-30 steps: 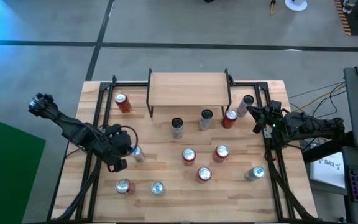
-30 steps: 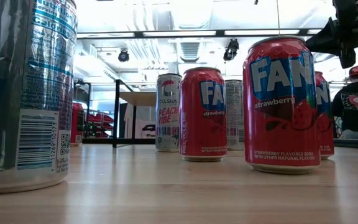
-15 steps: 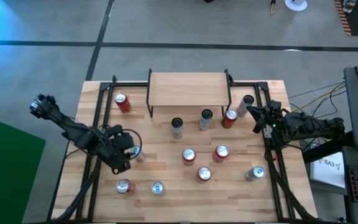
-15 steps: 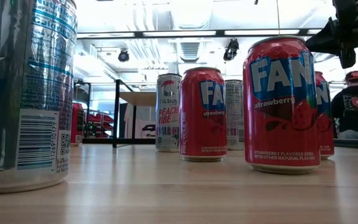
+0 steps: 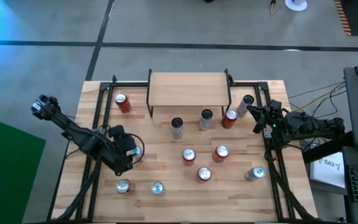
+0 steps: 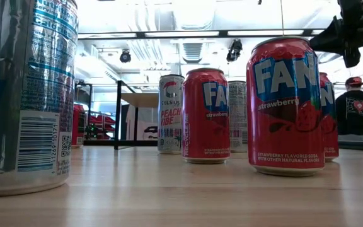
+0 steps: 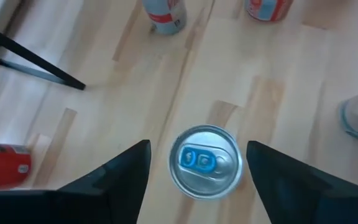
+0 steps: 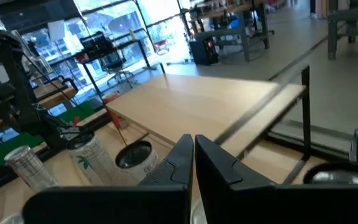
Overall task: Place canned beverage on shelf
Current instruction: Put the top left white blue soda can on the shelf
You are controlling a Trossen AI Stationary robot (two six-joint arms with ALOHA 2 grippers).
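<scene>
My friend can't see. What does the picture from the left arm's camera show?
A silver can with a blue pull tab stands upright on the light wooden slatted tabletop, seen from straight above. The left gripper is over it, one dark finger on each side, open and not touching.

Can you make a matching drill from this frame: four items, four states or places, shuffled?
Column 1:
1. left tool
2. right tool
3. shelf
4. silver can with blue tab

Column 2:
A. shut, at the table's right edge
B. bare top, no can on it
C. open, fingers either side of a can
D. upright on the table, not yet gripped

Pairs: 1-C, 2-A, 3-B, 4-D
</scene>
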